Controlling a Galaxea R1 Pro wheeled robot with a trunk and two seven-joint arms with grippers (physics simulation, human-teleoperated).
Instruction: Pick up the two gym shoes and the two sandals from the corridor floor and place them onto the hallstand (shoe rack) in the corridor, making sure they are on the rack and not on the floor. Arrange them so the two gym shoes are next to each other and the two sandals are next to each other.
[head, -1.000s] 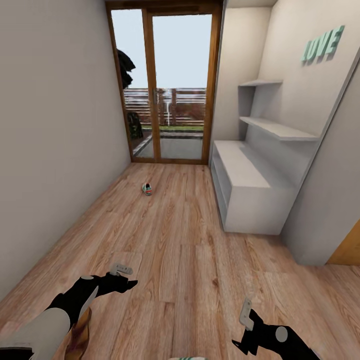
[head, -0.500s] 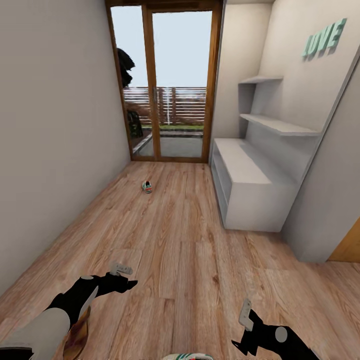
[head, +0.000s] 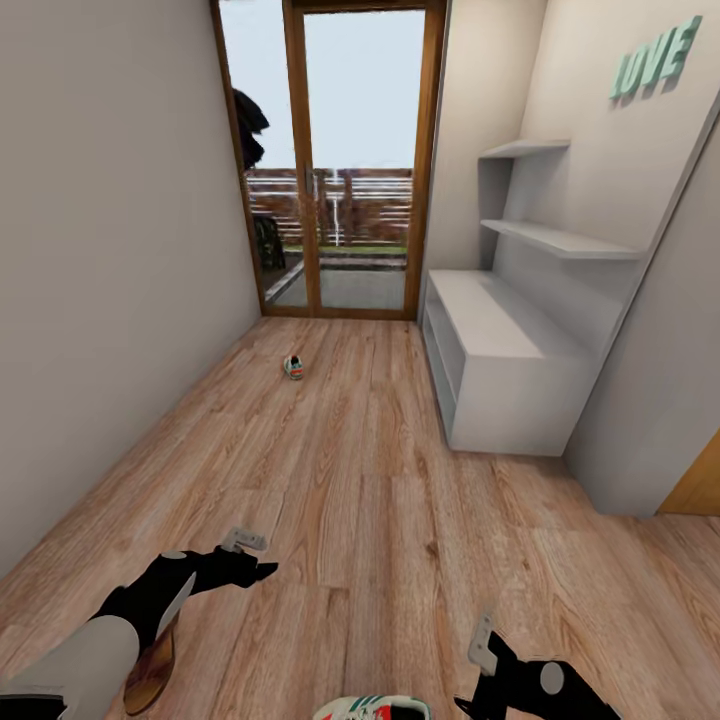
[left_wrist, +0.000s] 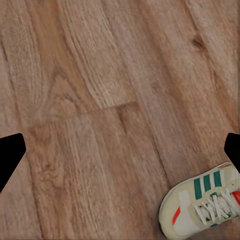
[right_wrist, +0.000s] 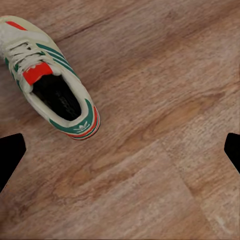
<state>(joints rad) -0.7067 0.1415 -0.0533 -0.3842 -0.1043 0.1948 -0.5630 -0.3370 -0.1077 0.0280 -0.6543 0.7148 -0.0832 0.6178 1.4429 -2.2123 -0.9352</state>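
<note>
**Corridor with shoes on the floor and both claws empty**

A near gym shoe lies on the corridor floor between the two grippers, well short of the hallstand; its long axis runs across the planks, and in the right wrist view its green-striped heel faces the gripper side, toe away; a far gym shoe sits nearer the hallstand, by the glass door, too small to read its heading; a sandal lies lengthwise under the left arm; the left gripper and right gripper both hover with fingers spread, holding nothing.
</note>
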